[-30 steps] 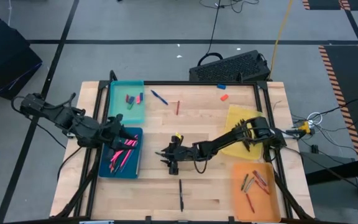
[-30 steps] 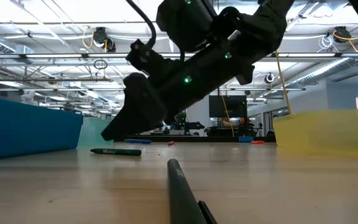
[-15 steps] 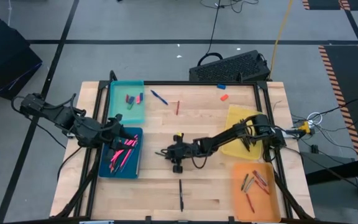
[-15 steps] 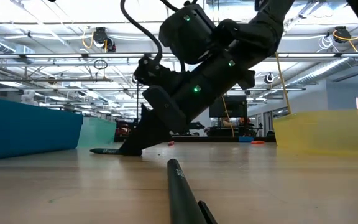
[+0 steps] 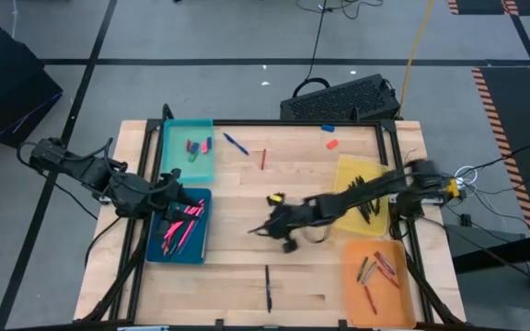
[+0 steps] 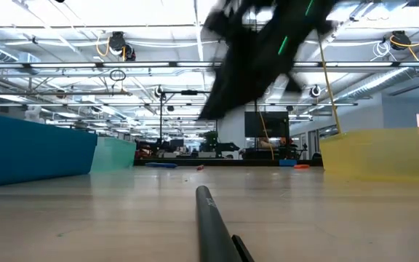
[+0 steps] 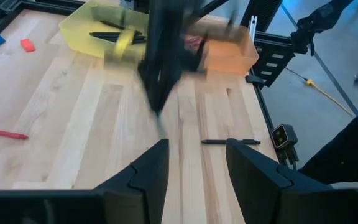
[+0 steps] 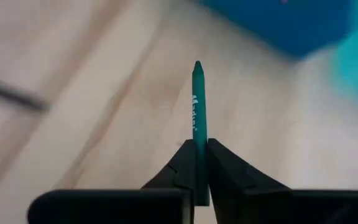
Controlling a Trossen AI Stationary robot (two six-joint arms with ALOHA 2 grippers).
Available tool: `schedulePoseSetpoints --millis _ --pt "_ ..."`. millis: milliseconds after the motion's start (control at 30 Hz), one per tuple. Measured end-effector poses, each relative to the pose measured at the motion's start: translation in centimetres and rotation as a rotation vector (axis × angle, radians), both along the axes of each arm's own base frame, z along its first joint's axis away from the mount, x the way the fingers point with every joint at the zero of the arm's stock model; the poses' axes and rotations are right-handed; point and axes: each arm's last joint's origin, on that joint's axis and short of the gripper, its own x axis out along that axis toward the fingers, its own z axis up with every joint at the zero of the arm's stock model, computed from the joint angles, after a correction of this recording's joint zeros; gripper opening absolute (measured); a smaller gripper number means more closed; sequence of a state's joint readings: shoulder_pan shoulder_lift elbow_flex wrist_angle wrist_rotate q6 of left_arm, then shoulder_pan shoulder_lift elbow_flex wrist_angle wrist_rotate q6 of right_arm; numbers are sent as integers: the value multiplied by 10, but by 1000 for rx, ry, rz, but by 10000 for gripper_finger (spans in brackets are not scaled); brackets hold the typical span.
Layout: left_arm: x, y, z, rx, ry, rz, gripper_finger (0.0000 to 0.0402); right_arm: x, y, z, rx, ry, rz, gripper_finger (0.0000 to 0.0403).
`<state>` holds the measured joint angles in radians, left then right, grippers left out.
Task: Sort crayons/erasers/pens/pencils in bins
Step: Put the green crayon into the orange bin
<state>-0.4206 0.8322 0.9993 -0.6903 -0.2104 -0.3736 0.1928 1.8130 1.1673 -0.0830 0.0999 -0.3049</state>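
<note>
Jaws, right gripper (image 8: 197, 163): closed on a slim green crayon (image 8: 197, 112) (tip pointing forward), mid-frame of high view above the table.
Jaws, left gripper (image 7: 191, 165): parted, empty, over dark blue translucent bin (image 5: 178, 227), centre left.
Farther: yellow translucent bin (image 5: 350, 175), right.

Bare wood mid-table around right gripper (image 5: 263, 228), black pen (image 5: 268, 288) lying nr front edge, yellow bin (image 5: 346, 175) & orange bin (image 5: 373, 302) on right side, left gripper (image 5: 184, 199) over dark blue bin (image 5: 175, 253).
</note>
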Motion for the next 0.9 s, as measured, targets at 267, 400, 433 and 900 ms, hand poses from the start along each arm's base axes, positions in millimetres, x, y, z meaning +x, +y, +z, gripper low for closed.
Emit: schedulePoseSetpoints --millis 267,400,433,900 --pt "0 0 0 -2 -2 1 161 -121 7 108 -170 176 344 16" --pt "0 0 0 -2 -2 1 161 -182 12 127 -58 347 367 20" --pt "0 0 0 -2 -2 1 161 -193 15 128 -36 396 359 21" --pt "0 0 0 -2 -2 0 161 -242 78 41 81 688 447 17"
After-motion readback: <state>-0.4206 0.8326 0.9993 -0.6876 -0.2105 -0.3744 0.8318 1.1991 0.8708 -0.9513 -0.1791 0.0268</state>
